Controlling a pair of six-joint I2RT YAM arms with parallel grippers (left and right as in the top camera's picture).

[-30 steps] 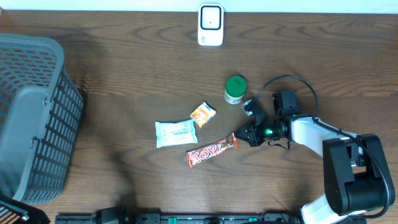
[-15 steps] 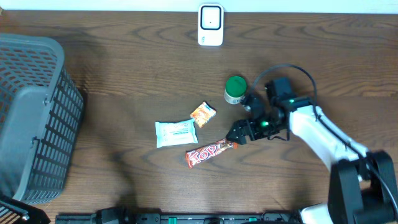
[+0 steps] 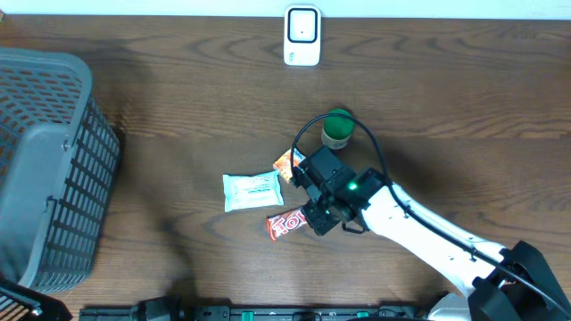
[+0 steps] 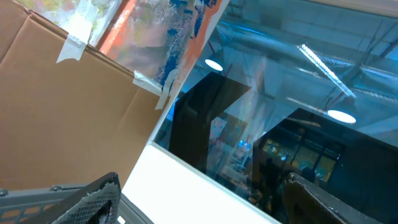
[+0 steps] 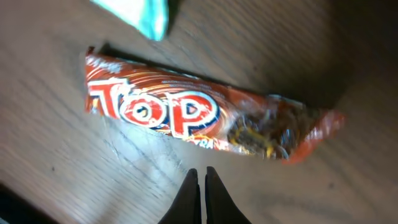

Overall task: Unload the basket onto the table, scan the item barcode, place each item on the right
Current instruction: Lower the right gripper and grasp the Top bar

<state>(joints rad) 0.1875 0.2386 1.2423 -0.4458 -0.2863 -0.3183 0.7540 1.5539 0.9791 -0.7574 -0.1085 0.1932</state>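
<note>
The item, a red and orange "Top" candy bar (image 5: 205, 121), lies flat on the wooden table, and no barcode shows on its upper face. My right gripper (image 5: 201, 177) is shut with nothing in it, its tips just short of the bar's long edge. Overhead, the right arm's wrist (image 3: 332, 194) covers the right half of the bar (image 3: 284, 225). The white scanner (image 3: 302, 36) stands at the table's far edge. My left gripper (image 4: 202, 208) is open and points up at a window and cardboard, with nothing between its fingers (image 4: 93, 199).
A white and teal packet (image 3: 252, 191) lies just left of the bar. A small orange packet (image 3: 285, 161) and a green-lidded tub (image 3: 337, 129) sit behind it. A grey mesh basket (image 3: 45, 169) fills the left side of the table.
My right arm has swung left across the table, from beside the bar's right end to over the bar, and now partly covers the orange packet.
</note>
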